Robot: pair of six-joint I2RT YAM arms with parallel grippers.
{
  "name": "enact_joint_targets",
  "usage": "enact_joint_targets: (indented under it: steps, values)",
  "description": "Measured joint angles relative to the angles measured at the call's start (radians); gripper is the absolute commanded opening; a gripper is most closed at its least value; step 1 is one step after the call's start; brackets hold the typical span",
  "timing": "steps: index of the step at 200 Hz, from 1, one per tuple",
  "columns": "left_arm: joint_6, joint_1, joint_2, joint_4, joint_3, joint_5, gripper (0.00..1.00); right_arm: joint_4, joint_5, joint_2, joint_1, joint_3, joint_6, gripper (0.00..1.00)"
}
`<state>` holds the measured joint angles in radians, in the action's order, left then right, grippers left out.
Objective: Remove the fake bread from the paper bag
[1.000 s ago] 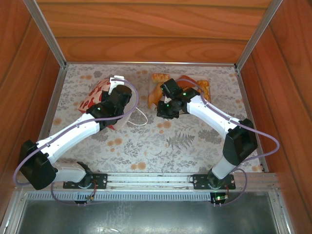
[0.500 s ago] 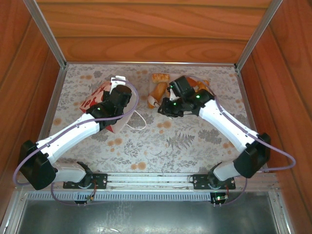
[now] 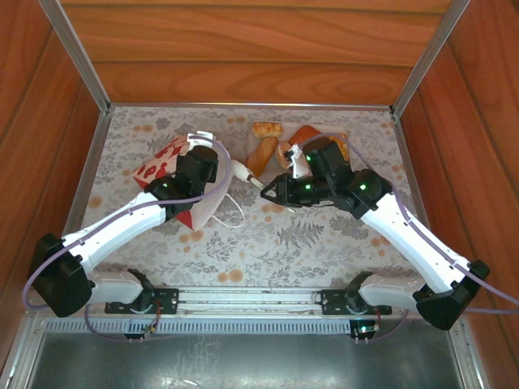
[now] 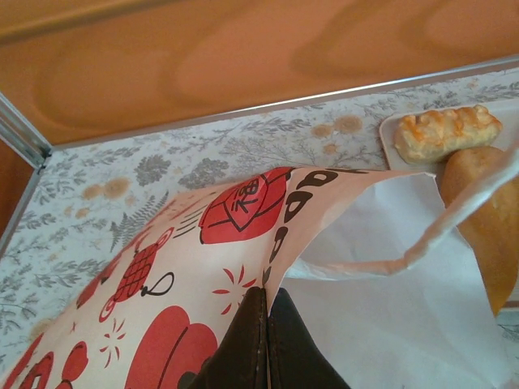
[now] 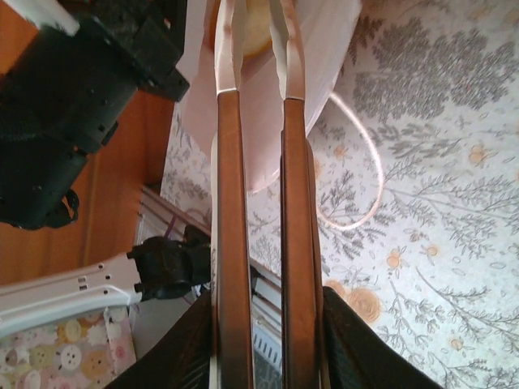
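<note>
Well, one golden roll (image 5: 255,20) shows in the mouth of the bag (image 4: 243,211), which lies on its side at the left of the table. More bread (image 3: 266,151) sits on the tray (image 4: 388,142) just beside it. Your left gripper (image 4: 267,312) is pinched on the bag's upper edge, lifting the mouth. Your right gripper (image 5: 268,348) is clamped around the tongs (image 5: 229,203), their tips parted at the opening. You look mid-reach for that roll. Next, ease the tips either side of it, squeeze, and draw it out without dragging the paper.
</note>
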<state>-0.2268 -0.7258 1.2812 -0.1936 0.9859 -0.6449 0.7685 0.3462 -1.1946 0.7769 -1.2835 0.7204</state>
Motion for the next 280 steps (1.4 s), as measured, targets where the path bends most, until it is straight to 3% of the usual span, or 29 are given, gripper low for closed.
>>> enact_joint_targets:
  steps: [32,142,280]
  values:
    - [-0.010,0.000,0.000,0.000,-0.002,0.026,0.00,-0.010,0.024,-0.075,0.025,0.001,-0.005,0.33]
    - [0.018,0.000,-0.078,0.051,-0.065,0.074,0.00,-0.224,0.070,-0.444,0.050,-0.058,-0.040,0.48]
    - [0.022,0.005,-0.045,0.076,-0.069,0.074,0.00,-0.346,0.034,-0.655,0.068,-0.187,-0.042,0.46]
